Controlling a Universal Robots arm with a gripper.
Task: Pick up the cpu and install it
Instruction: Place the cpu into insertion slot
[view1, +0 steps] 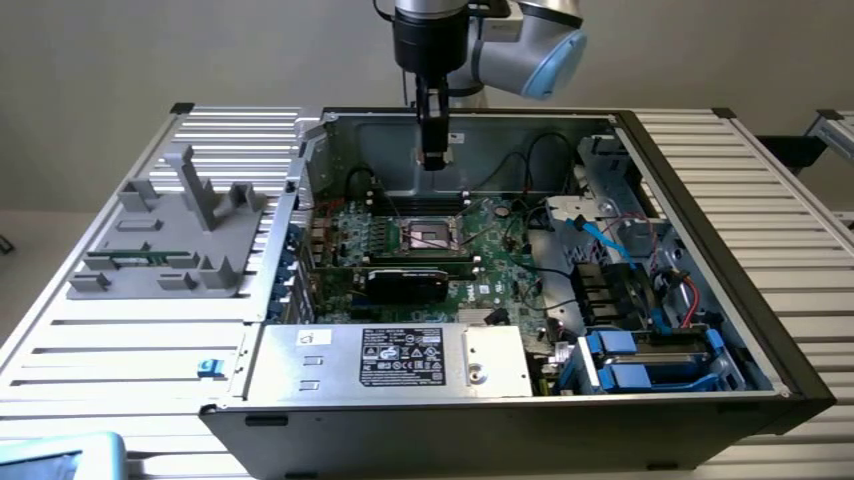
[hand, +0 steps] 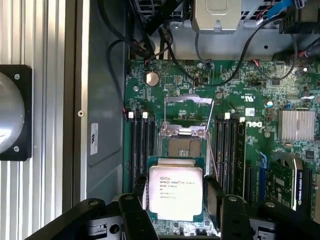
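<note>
The cpu (hand: 176, 191), its silver lettered top facing the wrist camera, is clamped between the gripper (hand: 177, 196), with one dark finger pressed against each side edge. It is held off the green motherboard (hand: 235, 100), just beside the open socket (hand: 183, 147). In the exterior view the gripper (view1: 434, 158) hangs in the upper middle of the frame, above the socket (view1: 430, 236) inside the open computer case (view1: 534, 440).

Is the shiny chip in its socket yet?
No, the gripper holds the cpu, and the open socket has no chip in it.
</note>
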